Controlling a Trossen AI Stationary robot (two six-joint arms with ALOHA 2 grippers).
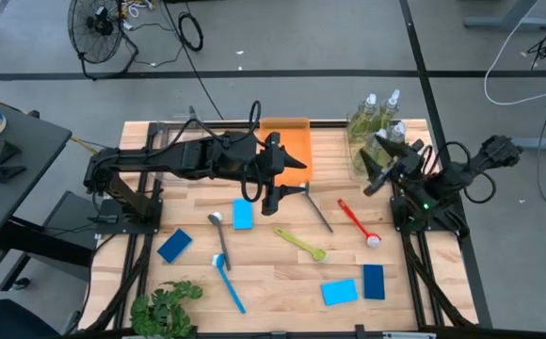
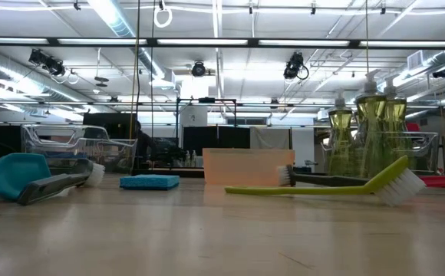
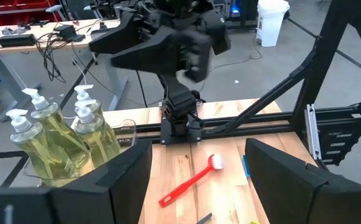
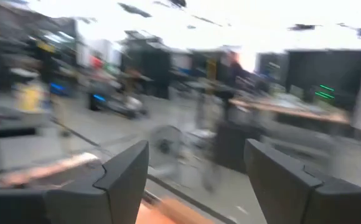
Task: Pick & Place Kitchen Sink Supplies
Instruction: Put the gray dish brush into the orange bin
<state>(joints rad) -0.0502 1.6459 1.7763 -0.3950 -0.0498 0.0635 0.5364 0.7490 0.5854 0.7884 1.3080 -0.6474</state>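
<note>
Four clear pump bottles [image 1: 375, 118] of yellow-green liquid stand in a clear bin at the far right. A red brush [image 1: 358, 222], a yellow-green brush [image 1: 300, 243], a black brush [image 1: 318, 211] and a blue brush [image 1: 229, 283] lie flat on the table. So do light-blue sponges [image 1: 243, 214] [image 1: 340, 291] and dark-blue sponges [image 1: 174, 245] [image 1: 374, 281]. My left gripper [image 1: 297, 188] hovers open over the table's middle, beside the orange tray [image 1: 290, 141]. My right gripper [image 1: 375, 162] is raised and open next to the bottles. Neither holds anything.
A green plant [image 1: 165, 311] sits at the near left corner. A grey-handled brush [image 1: 219, 231] lies left of centre. In the left wrist view the right arm [image 3: 168, 43] stands beyond the red brush [image 3: 190, 180], with the bottles [image 3: 62, 134] beside it.
</note>
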